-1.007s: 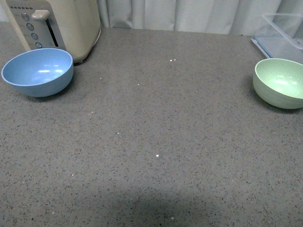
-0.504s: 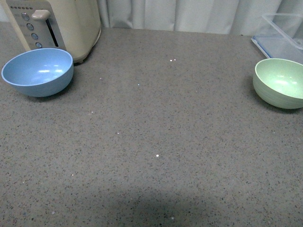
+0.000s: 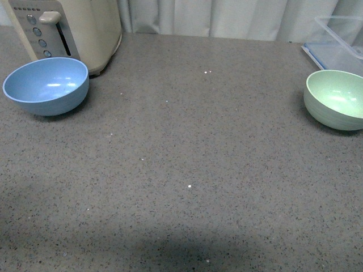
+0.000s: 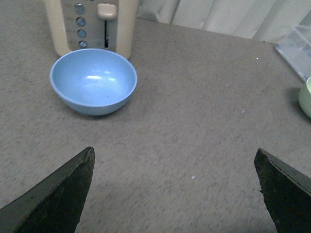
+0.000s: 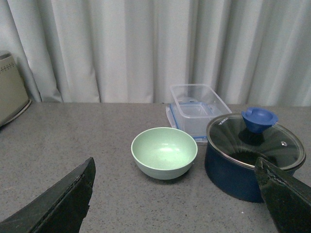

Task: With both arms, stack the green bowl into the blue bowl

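Observation:
The blue bowl stands upright and empty at the far left of the grey counter, right in front of the toaster. It also shows in the left wrist view, ahead of my left gripper, which is open and empty, well short of it. The green bowl stands upright and empty at the far right edge of the front view. In the right wrist view the green bowl lies ahead of my right gripper, which is open, empty and apart from it. Neither arm shows in the front view.
A cream toaster stands behind the blue bowl. A clear plastic container sits behind the green bowl. A dark blue pot with a glass lid stands close beside the green bowl. A pale curtain backs the counter.
The front view has shifted by a pixel or two; both bowls stay where they were.

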Robot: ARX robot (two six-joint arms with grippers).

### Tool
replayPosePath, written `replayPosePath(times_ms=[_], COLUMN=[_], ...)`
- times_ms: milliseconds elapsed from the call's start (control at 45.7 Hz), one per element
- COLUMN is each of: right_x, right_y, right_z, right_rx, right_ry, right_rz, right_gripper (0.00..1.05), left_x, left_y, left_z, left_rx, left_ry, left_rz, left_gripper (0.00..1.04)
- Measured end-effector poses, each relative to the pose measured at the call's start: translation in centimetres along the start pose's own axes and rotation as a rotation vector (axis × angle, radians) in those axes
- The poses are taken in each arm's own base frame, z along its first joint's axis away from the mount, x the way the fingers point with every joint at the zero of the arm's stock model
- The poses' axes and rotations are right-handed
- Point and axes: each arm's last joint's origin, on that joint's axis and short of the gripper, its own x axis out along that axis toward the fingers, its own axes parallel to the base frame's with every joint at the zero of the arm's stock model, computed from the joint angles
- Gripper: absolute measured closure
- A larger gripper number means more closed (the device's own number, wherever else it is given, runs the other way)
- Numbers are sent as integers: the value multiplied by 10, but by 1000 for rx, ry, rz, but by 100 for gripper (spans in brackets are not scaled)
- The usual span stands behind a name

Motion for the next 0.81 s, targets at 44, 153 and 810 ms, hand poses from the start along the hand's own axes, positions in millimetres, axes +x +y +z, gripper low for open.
replayPosePath(times_ms=[44, 153, 810], right_x=[0, 0, 0], right_y=[0, 0, 0], right_z=[0, 0, 0], right_rx=[0, 0, 0], right_ry=[0, 0, 0], right_rz=[0, 0, 0], right_gripper=[9, 9, 9], left_x=[19, 68, 174], left_y=[-10, -28, -13], left_z=[12, 22, 22], left_rx=[-31, -68, -463], left_ry=[18, 140, 550], left_rz=[-15, 28, 377], left_gripper=[6, 6, 6])
